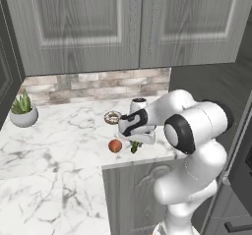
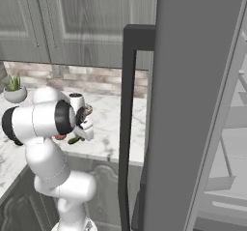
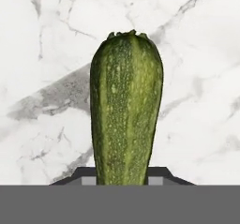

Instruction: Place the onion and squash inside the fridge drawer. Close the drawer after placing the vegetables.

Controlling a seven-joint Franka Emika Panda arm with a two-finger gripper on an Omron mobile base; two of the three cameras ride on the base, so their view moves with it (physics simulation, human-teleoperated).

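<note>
The squash lies on the marble table, running straight up from between the fingers in the hand view; whether they pinch it I cannot tell. The left base view adds the onion just beside the squash, and a donut behind them.
</note>
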